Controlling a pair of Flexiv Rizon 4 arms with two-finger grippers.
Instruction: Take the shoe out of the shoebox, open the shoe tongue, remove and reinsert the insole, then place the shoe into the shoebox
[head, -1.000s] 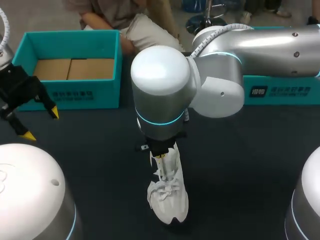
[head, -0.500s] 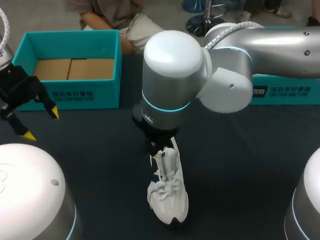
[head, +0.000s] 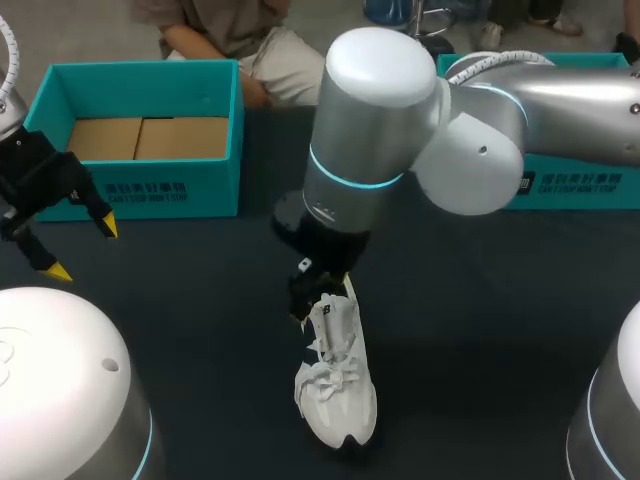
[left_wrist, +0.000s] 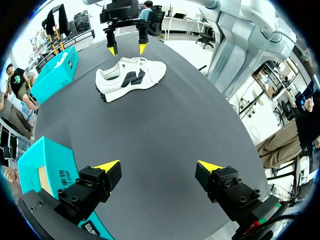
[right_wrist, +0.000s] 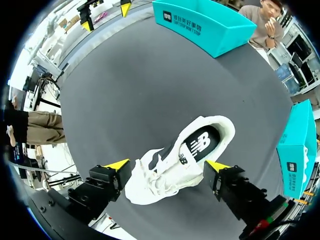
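White sneaker (head: 337, 385) stands on its sole mid-table, beneath the right gripper (right_wrist: 167, 165), whose fingers are spread and clear of it. Left gripper (left_wrist: 158, 165), also spread, hangs near the teal shoebox (head: 140, 185). Bare dark table (head: 480, 330) surrounds the sneaker.

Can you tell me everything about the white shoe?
The shoe is a white sneaker with white laces, a dark patch on its side and a dark insole with a white logo showing inside. It looks like soft fabric on a thick sole. It stands upright on its sole on the dark table, outside the teal shoebox, toe toward the robot. The right gripper hangs open over it, and no finger seems to touch it.
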